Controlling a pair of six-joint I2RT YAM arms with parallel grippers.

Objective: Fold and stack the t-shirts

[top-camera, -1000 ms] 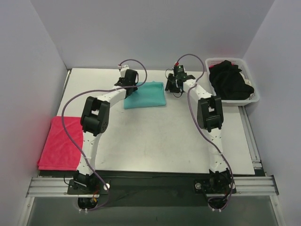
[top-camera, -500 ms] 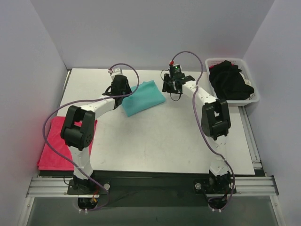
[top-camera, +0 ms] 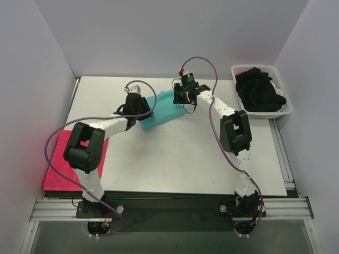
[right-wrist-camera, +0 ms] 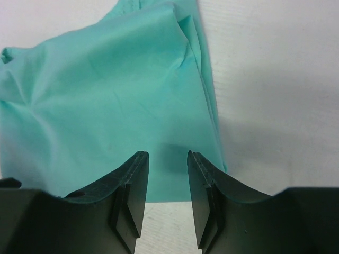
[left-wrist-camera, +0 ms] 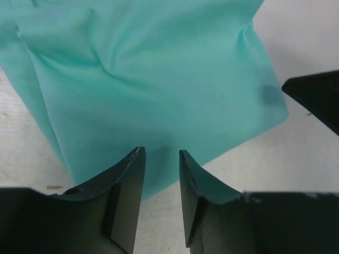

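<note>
Teal t-shirt lies folded — left gripper and right gripper seemingly slightly parted, empty.

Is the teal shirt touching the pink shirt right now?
Apart. The top view shows the teal shirt lying mid-table, with bare table between it and the pink shirt at the left edge.

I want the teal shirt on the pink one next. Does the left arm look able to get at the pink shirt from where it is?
Probably yes. The pink shirt lies uncovered at the table's left edge, beside the left arm's own base, and nothing sits on it. The left gripper is up at the teal shirt, so it would have to swing back.
</note>
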